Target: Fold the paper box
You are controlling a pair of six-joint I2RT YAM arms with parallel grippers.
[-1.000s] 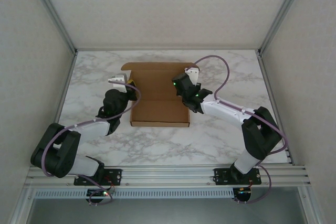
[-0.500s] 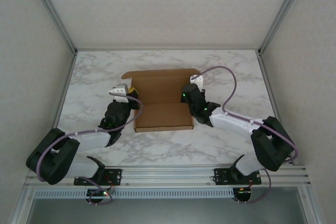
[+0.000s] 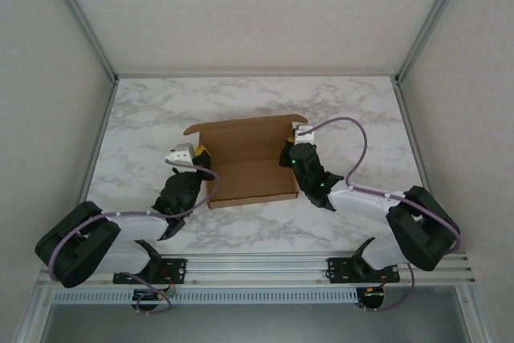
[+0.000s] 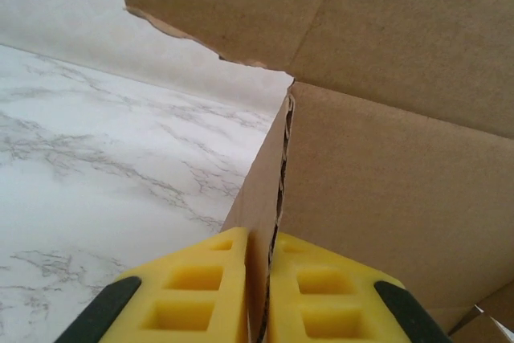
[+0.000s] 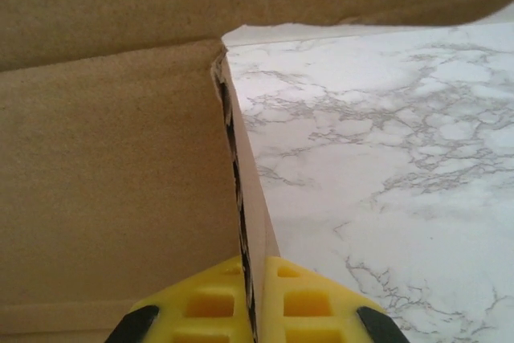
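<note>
Clamping onto the paper box from either side, both sets of jaws are closed on cardboard. The left jaws nip the box's left side wall between their yellow pads. The right jaws nip the right side wall between their own pads.

The box sits on the marble desk and spans the gap between the two sets of jaws. Its base lies flat, and its tall rear panel rises just beyond both pairs of pads. In each wrist view the pinched wall stands upright and runs straight ahead from the jaws to the corner where it meets that panel. Bare desk lies on the outer side of each wall and the box's inside on the inner side.

This looks like thin, light corrugated board, stiff across a panel but ready to hinge along its scored creases. A pull from one side alone would probably slide the whole box over the smooth marble, so a hold on both walls makes sense.

The edges seem the weak part. The fluting is exposed right between the pads, and the rim of the panel ahead of the left jaws looks ragged. The safest hold is on the flat of a wall, below its top edge and short of the corner, firm without crushing. The matte board should not slip easily.
</note>
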